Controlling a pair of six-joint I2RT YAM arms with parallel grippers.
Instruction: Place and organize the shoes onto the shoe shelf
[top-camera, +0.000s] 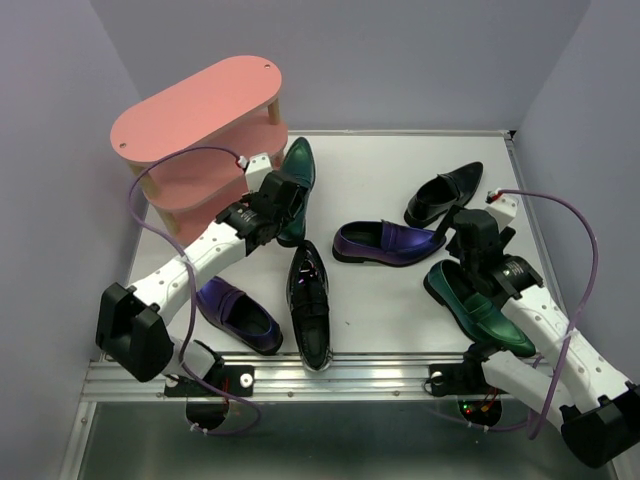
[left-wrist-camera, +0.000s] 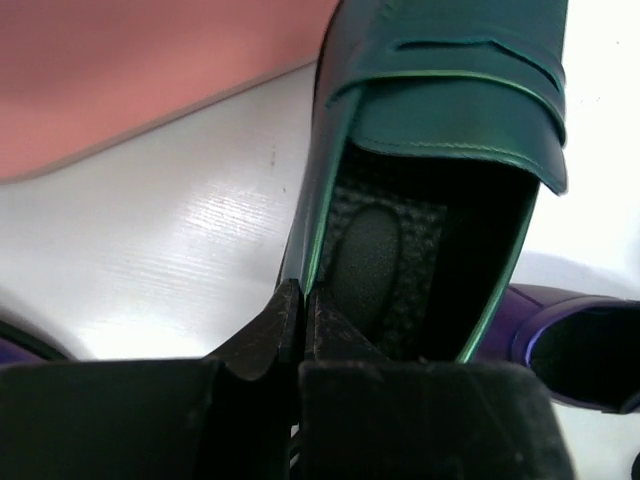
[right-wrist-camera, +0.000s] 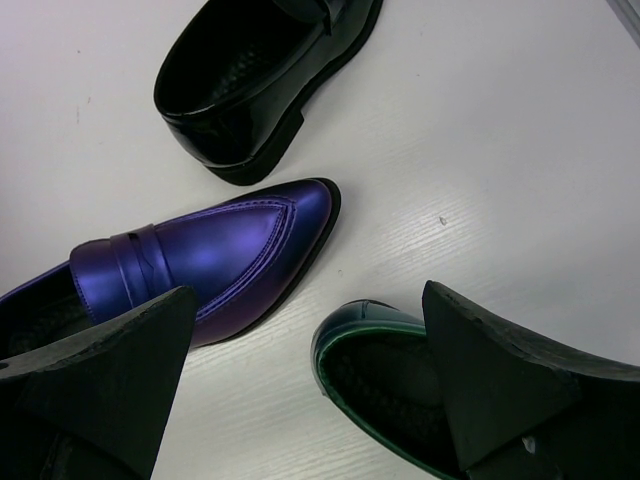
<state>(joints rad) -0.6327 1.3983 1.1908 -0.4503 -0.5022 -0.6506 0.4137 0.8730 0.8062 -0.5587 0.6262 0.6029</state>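
The pink shoe shelf (top-camera: 195, 115) stands at the back left and shows as a pink board in the left wrist view (left-wrist-camera: 130, 70). My left gripper (top-camera: 283, 203) is shut on the side wall of a green loafer (top-camera: 299, 165), just right of the shelf; the pinch shows in the left wrist view (left-wrist-camera: 301, 305) on the loafer's (left-wrist-camera: 450, 110) left rim. My right gripper (top-camera: 470, 238) is open and empty, hovering over the heel of a second green loafer (top-camera: 480, 305), whose heel opening (right-wrist-camera: 385, 375) lies well below my open jaws (right-wrist-camera: 305, 390).
A black loafer (top-camera: 308, 300) and a purple loafer (top-camera: 240, 318) lie at the front centre-left. Another purple loafer (top-camera: 385, 242) (right-wrist-camera: 200, 260) and a black loafer (top-camera: 445, 193) (right-wrist-camera: 260, 80) lie right of centre. Grey walls enclose the table.
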